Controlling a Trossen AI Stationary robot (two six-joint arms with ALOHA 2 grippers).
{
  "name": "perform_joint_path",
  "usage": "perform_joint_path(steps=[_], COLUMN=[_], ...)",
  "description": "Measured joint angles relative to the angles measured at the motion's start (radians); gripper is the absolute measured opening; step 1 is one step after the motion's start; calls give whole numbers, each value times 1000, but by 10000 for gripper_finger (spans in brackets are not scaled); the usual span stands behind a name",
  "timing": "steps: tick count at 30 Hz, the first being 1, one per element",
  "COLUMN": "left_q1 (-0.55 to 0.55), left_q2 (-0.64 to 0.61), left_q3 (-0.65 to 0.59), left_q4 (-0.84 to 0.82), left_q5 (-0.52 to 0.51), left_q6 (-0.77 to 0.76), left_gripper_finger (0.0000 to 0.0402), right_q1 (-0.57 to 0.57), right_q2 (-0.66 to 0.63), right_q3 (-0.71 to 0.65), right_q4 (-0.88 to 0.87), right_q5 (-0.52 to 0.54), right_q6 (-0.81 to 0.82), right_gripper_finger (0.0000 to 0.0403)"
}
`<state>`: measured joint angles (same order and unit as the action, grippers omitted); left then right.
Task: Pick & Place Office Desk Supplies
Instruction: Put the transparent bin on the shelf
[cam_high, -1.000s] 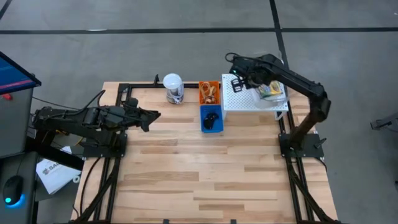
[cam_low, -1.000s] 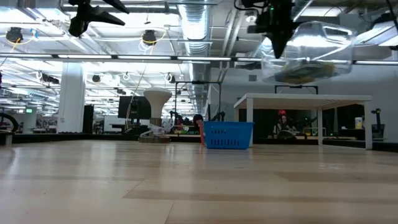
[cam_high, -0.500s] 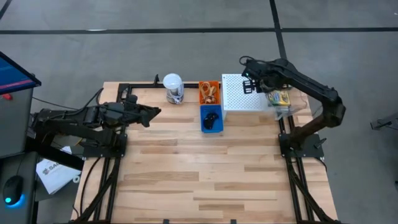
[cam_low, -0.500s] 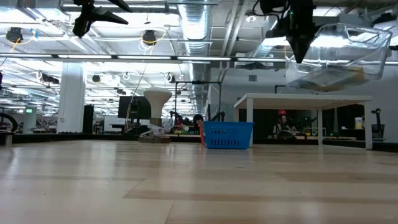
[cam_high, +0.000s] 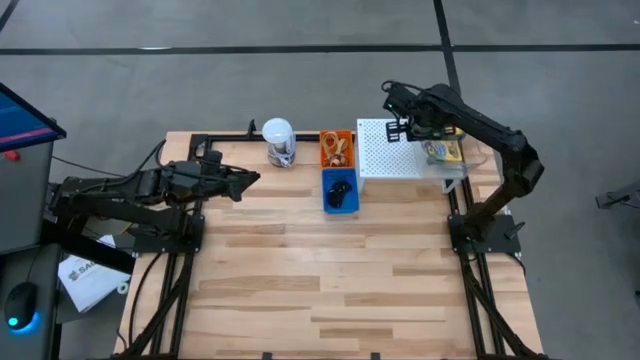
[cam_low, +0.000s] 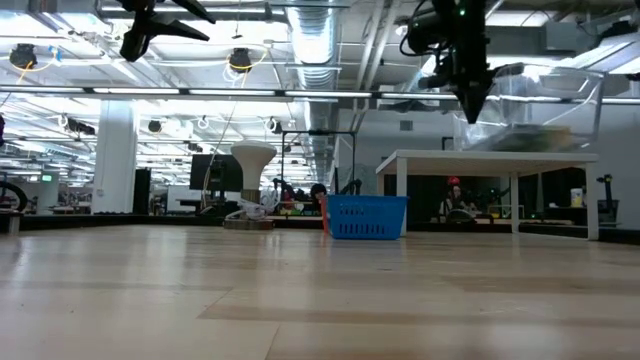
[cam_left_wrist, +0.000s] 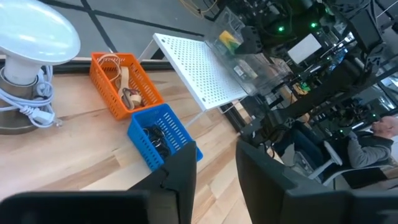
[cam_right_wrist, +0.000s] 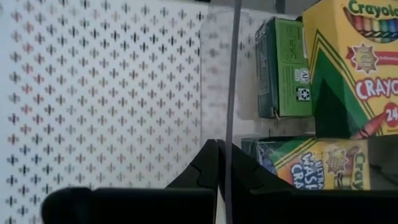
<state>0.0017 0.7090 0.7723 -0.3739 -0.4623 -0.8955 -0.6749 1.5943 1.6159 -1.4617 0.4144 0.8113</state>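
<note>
**Right end effector clamped on clear bin wall above the white shelf**

High view: on the pale wooden slatted surface, the right end effector sits over the white perforated shelf, at the edge of a clear plastic bin holding yellow-and-green crayon boxes. The left end effector hovers over the surface's left side, well apart from the small orange mesh basket of tan rubber-band loops and the small blue mesh basket of bundled black cable. A white-shaded lamp stands beside the orange basket.

Low view: the right end effector points down, its tip at the bin's near wall; the bin rests on the shelf top.

Left wrist view: the left end effector's fingers stand slightly apart, empty, with both baskets ahead.

Right wrist view: the right end effector's fingers are pressed together on the bin's thin clear wall; the crayon boxes lie just behind it.
</note>
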Motion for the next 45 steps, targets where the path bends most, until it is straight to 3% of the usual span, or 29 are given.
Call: perform_joint_path(steps=[5,17,45], left_q1=[0,0,0], left_q2=[13,23,22], left_q3=[0,0,0], left_q4=[2,0,1], left_q5=[0,0,0], left_q6=[0,0,0], left_gripper_finger=[89,62,56], right_q1=[-6,-3,46], right_q2=[-3,-3,-2], right_q3=[1,1,-38], right_q4=[-4,22,25], right_q5=[56,47,58], right_q6=[23,45,1], right_gripper_finger=[0,0,0])
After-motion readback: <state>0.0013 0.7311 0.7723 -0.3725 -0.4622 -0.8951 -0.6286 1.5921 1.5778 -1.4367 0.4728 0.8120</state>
